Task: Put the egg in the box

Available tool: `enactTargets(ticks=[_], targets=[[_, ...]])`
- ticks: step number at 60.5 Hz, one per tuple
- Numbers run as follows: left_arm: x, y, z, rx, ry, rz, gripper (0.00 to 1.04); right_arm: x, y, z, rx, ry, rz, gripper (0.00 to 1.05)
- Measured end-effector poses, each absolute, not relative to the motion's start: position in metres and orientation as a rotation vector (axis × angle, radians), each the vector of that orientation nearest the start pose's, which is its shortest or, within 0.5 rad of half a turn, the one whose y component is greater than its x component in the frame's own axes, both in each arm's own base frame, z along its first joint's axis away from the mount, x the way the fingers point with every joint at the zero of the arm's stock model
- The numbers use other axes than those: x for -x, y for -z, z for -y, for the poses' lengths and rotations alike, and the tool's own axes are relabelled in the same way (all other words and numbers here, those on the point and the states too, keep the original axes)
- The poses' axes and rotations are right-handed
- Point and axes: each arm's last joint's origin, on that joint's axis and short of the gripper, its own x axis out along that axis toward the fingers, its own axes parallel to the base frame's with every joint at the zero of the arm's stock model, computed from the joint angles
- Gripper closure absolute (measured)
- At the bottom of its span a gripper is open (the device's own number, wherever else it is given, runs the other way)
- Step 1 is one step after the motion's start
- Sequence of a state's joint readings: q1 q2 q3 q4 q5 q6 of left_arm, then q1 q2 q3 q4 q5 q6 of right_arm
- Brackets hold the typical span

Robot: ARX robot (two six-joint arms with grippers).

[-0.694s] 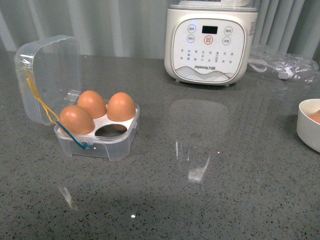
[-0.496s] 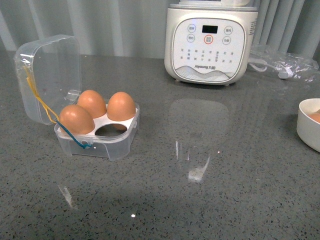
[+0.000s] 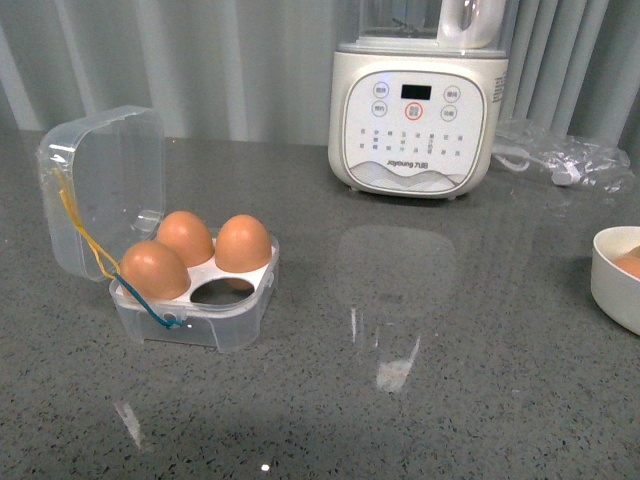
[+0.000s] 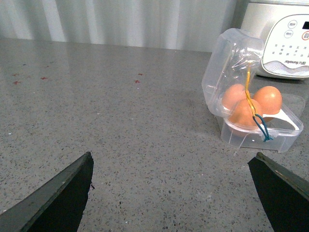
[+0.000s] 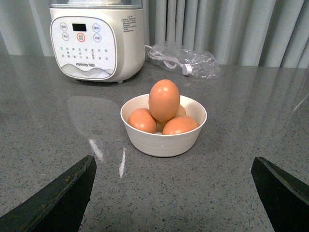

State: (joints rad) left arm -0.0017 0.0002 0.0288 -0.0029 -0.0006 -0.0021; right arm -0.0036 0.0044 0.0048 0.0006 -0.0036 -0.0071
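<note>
One free hole: the small square clear plastic four-egg box [image 3: 195, 305], its lid tipped back, carries three orange-brown eggs [image 3: 243, 243]. The hole [image 3: 222, 290] at the corner towards the right pincer's side is bare. The box sits ahead of the left pincer [image 4: 172, 157], off towards one finger rather than centred.
Egg to fetch: the smooth orange-brown egg [image 5: 164, 100] stands on end atop the others in the white round bowl [image 5: 164, 142]. It is straight ahead of the right pincer [image 5: 174, 159], centred between its fingers.
Pincers: both are spread wide, gripping nothing, well apart from egg and box.
Step in hand: by my reckoning, the reach to the bowl.
Doing it well: come down over the top egg with a finger on either side of its widest part, clear of the bowl's rim. Close softly and lift straight up, so the eggs beneath don't roll.
Risk: the shell looks slick and brittle; squeezed too hard it cracks, held too loosely it slips.
</note>
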Motion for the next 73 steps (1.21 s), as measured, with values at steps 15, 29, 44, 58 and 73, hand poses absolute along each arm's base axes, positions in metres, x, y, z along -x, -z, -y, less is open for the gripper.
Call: enactTargets(ticks=[15, 29, 44, 58, 73], targets=[[-0.0959, -0.1730, 0.0001, 0.003, 0.001, 0.026, 0.07, -0.0977, -0.1648, 0.0002, 0.007, 0.000, 0.001, 0.07], [-0.0959, -0.1730, 0.0001, 0.002, 0.001, 0.026, 0.07, -0.0977, -0.1648, 0.0002, 0.007, 0.000, 0.001, 0.07], [-0.0959, -0.1730, 0.0001, 0.002, 0.001, 0.026, 0.07, -0.0977, -0.1649, 0.0002, 0.007, 0.000, 0.001, 0.07], [-0.0959, -0.1730, 0.0001, 0.003, 0.001, 0.026, 0.07, -0.0977, -0.1648, 0.0002, 0.007, 0.000, 0.001, 0.07], [-0.0959, -0.1730, 0.0001, 0.002, 0.001, 0.026, 0.07, -0.0977, -0.1648, 0.0002, 0.007, 0.000, 0.001, 0.07]])
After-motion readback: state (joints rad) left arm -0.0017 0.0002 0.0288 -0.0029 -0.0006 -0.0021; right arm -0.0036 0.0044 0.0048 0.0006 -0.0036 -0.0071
